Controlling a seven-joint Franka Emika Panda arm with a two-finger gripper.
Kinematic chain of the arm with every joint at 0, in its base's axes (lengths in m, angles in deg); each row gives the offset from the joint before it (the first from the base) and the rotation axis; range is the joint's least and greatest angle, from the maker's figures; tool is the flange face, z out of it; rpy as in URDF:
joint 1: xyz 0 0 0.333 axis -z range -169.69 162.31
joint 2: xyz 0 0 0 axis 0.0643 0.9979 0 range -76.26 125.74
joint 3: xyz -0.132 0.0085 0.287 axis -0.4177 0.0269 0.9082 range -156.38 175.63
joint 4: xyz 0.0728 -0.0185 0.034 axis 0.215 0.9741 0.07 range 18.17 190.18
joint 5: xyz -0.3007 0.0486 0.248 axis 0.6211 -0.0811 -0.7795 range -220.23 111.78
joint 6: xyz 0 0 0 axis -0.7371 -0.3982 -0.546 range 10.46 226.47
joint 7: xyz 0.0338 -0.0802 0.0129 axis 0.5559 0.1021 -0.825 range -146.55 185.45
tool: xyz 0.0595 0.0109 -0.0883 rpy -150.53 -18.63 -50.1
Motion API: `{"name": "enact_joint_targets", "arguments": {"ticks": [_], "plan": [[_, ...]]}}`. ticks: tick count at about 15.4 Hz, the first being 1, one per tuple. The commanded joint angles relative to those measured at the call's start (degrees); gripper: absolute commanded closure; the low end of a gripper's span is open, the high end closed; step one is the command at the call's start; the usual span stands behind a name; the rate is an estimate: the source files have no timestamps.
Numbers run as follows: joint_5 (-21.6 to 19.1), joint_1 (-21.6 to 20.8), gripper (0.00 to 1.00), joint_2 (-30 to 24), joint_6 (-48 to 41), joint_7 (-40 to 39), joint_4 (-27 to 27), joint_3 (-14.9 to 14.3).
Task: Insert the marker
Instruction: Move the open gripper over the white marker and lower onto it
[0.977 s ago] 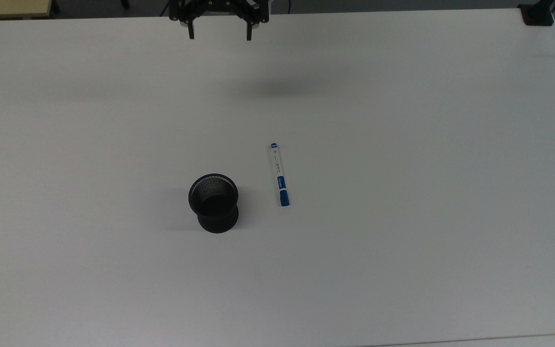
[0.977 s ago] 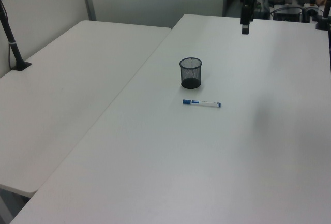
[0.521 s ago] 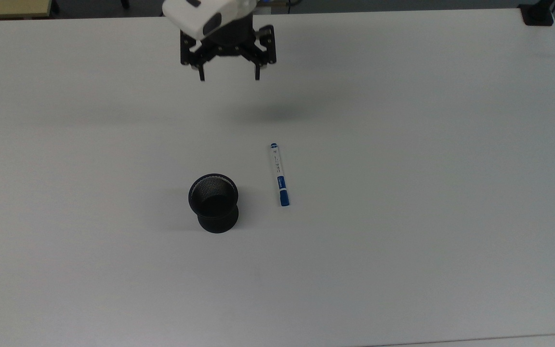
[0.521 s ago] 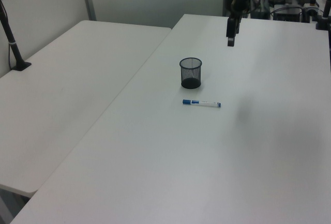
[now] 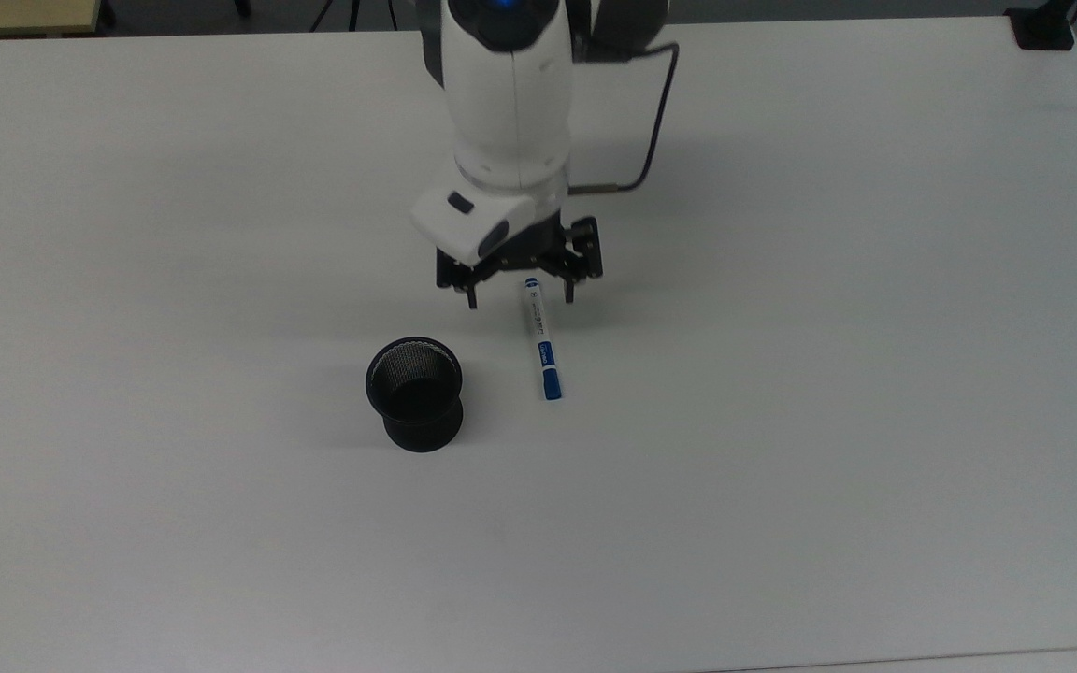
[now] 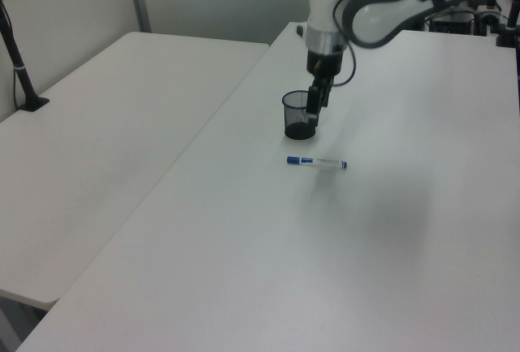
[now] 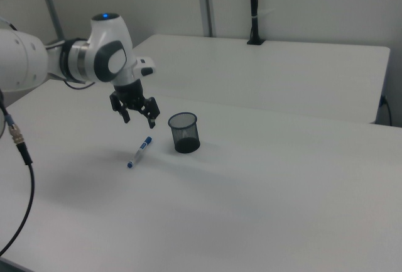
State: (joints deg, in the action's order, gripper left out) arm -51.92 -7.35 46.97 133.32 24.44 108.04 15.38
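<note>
The white robot arm has swung out from the far edge of the white table in the last second, and its black two-finger gripper now hangs above the end of the slim white-barrelled marker with the blue cap that lies farthest from the black mesh cup. Half a second ago it was still well short of the marker; now, in the top view, its fingers sit either side of the marker's tip. The fingers are spread wide, holding nothing, and in the right view the gripper is clearly above the marker, not touching it.

The marker itself has not budged: it lies flat on the table just beside the cup, apart from it, and outside it.

To my eye the approach is nearly done and the pick-up comes next: a drop straight down, then a squeeze across the barrel. Nothing of the insertion has begun.

Counting: one marker, one mesh cup, one arm, one gripper.
</note>
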Motion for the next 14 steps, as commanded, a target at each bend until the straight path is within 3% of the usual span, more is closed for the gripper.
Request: {"name": "enact_joint_targets", "arguments": {"ticks": [1, 4, 9, 11, 14], "plan": [[2.43, -1.69, 0.0, 4.04, 3.38, 3.97, -1.67, -0.31], [5.67, -3.72, 0.0, 7.12, 7.94, 8.26, -1.67, -1.01], [11.31, -4.51, 0.19, 10.37, 11.55, 13.99, -1.76, -1.01], [11.49, -4.51, 0.3, 10.73, 12.52, 14.26, -1.67, -1.01], [11.75, -4.51, 0.56, 11.26, 13.23, 14.26, -1.76, -1.01]]}}
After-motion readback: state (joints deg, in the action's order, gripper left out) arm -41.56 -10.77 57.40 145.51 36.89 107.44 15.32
